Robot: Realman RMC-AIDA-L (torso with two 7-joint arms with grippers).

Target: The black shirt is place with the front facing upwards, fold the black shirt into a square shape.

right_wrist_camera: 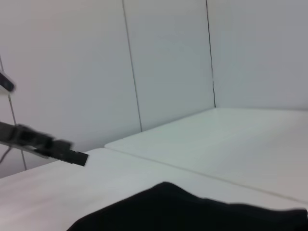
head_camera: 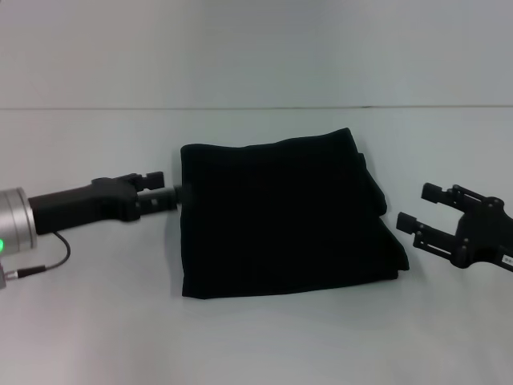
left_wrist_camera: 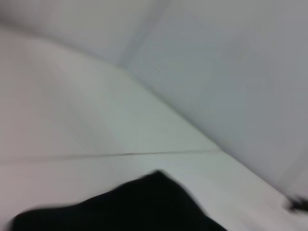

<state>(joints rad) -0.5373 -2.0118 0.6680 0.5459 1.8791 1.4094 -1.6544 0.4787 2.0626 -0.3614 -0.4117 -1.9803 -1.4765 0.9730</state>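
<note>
The black shirt [head_camera: 280, 216] lies folded into a rough square at the middle of the table, plain black side up, with no lettering showing. My left gripper [head_camera: 167, 191] reaches in from the left, and its tip is at the shirt's left edge. My right gripper [head_camera: 418, 206] hovers just off the shirt's right edge, open and holding nothing. A corner of the shirt [left_wrist_camera: 134, 207] shows low in the left wrist view. The shirt [right_wrist_camera: 192, 211] also fills the lower part of the right wrist view, with the left gripper [right_wrist_camera: 48, 143] blurred beyond it.
The white table [head_camera: 264, 345] runs back to a pale wall [head_camera: 256, 48]. A thin cable [head_camera: 48, 265] loops below the left arm near the table's left side.
</note>
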